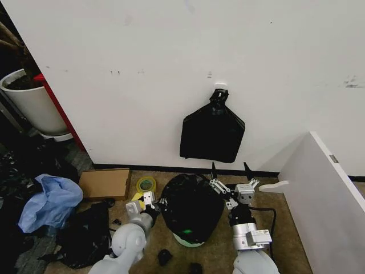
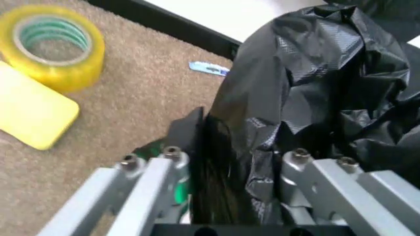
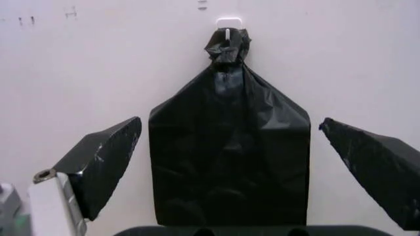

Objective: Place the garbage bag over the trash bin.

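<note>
Low centre of the head view, the garbage bag (image 1: 191, 206) already cloaked the trash bin (image 1: 188, 240). The left gripper (image 1: 149, 201) pinched its side; pulling away could drag it off. The right gripper (image 1: 231, 171) gaped empty, facing the wall-hung bundle (image 1: 212, 134).

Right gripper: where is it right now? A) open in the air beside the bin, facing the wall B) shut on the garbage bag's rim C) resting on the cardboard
A: the right gripper has its jaws spread with nothing between them, raised next to the bagged trash bin and pointed at the black bundle hanging on the wall.
</note>
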Available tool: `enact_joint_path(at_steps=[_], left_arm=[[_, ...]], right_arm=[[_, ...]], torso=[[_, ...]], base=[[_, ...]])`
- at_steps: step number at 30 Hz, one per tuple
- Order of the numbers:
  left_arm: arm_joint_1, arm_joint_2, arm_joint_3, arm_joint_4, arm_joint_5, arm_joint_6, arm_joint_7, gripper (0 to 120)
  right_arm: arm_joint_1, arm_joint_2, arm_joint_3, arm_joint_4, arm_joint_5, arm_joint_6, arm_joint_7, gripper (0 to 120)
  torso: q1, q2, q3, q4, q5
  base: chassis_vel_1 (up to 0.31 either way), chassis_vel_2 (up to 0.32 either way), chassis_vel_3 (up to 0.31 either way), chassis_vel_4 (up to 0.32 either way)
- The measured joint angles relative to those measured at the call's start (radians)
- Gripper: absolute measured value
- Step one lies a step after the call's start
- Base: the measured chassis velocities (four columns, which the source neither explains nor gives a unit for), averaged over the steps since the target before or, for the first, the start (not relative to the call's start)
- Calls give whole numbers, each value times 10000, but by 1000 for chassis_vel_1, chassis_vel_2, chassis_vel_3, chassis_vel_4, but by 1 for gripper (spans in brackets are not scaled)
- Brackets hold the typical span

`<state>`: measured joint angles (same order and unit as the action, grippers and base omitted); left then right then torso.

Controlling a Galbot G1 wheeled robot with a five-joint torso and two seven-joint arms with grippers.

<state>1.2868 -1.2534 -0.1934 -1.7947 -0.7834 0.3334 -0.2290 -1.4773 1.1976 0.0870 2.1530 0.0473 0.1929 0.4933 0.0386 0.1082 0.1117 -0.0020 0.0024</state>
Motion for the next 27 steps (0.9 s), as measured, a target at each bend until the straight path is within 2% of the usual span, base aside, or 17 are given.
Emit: enact_joint_path(at_steps=[2,3,6,8,9,11,12,15,20,22,23,27], left_arm=[[123,60,-19,-157,330,-237,105,41],[123,60,-19,-157,330,-237,105,41],[371,87,-93,-585,607,-425,134,54],[569,103,-191,-1056,724,-462,7,61],[706,137,-263,-1389,779,-459,-96,68],[761,160,-294,-1528,789,-451,-143,69],[930,258,-401,-2005,791,-307,-433,77],[1196,535,-632,-2813,667,11,-1066,89],[1633,793,-793,-3657,609,-173,-1151,100],[1901,798,-841,-4021,1060,-1037,-789,100],[1901,798,-841,-4021,1060,-1037,-789,100],[2199,374,-934,-3772,3691,-4191,636,100]], right_arm=[[25,-5,-6,-9,39,-24,6,100],[25,-5,-6,-9,39,-24,6,100],[21,-6,-12,-11,54,-40,10,100],[6,-6,-7,-7,56,-43,13,100],[1,-7,12,-7,59,-44,18,100],[-1,-7,24,-7,64,-45,20,100],[0,-6,83,-10,98,-46,37,100],[-3,41,169,-25,169,-60,84,100],[-101,204,378,-24,161,-58,92,100],[-178,333,619,-24,126,-23,76,100],[-178,333,619,-24,126,-23,76,100],[-415,700,1406,-179,-390,494,-362,100]], torso=[[0,0,0,1,0],[0,0,0,1,0],[0,0,0,1,0],[0,0,0,0,0],[0,0,0,1,1],[0,0,0,1,1],[0,0,0,1,0],[0,0,0,1,2],[0,0,0,1,2],[0,0,0,1,2],[0,0,0,1,2],[0,0,0,0,0]], base=[[0,0,0,0],[0,0,0,0],[0,0,0,0],[0,0,0,0],[0,0,0,0],[0,0,0,0],[0,0,0,0],[0,0,0,0],[0,0,0,0],[0,0,0,0],[0,0,0,0],[0,0,0,0]])
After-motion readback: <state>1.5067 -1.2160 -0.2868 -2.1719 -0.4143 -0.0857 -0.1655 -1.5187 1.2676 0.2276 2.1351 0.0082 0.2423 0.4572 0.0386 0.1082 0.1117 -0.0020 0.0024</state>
